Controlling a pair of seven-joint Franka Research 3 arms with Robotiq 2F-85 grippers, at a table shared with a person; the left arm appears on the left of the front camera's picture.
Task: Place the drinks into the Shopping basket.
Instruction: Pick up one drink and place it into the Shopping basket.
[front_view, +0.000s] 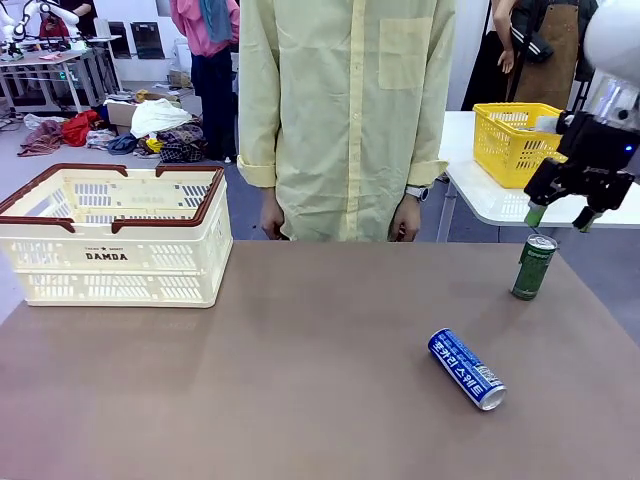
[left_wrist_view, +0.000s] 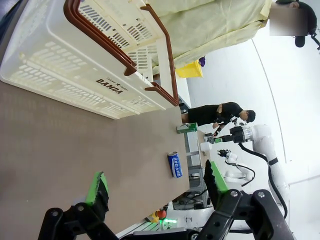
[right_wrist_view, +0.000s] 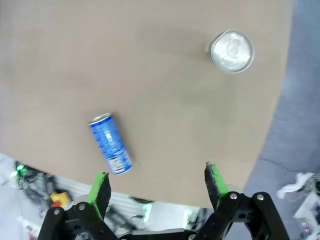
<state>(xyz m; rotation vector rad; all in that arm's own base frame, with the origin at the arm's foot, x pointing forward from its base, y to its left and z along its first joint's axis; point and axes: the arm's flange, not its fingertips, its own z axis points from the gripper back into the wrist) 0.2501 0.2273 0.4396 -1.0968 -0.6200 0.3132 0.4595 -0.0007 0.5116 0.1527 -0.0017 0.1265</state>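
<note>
A green and white can (front_view: 533, 267) stands upright near the table's right edge; from above its silver top (right_wrist_view: 231, 51) shows. A blue can with white lettering (front_view: 467, 369) lies on its side toward the front right, also seen as a blue can (right_wrist_view: 110, 143) and a small blue can (left_wrist_view: 175, 164). My right gripper (front_view: 560, 215) hangs open just above and a little right of the green can, nothing between its fingers (right_wrist_view: 156, 187). The cream Shopping basket (front_view: 120, 238) marked DAMDA stands at the far left; my left gripper (left_wrist_view: 155, 190) is open over the table near the basket (left_wrist_view: 100, 65).
A person in a pale yellow shirt (front_view: 345, 110) stands at the table's far side, hands hanging by the edge. A bright yellow basket (front_view: 515, 140) sits on a white table behind the right arm. The table's right edge drops to grey floor (right_wrist_view: 295, 100).
</note>
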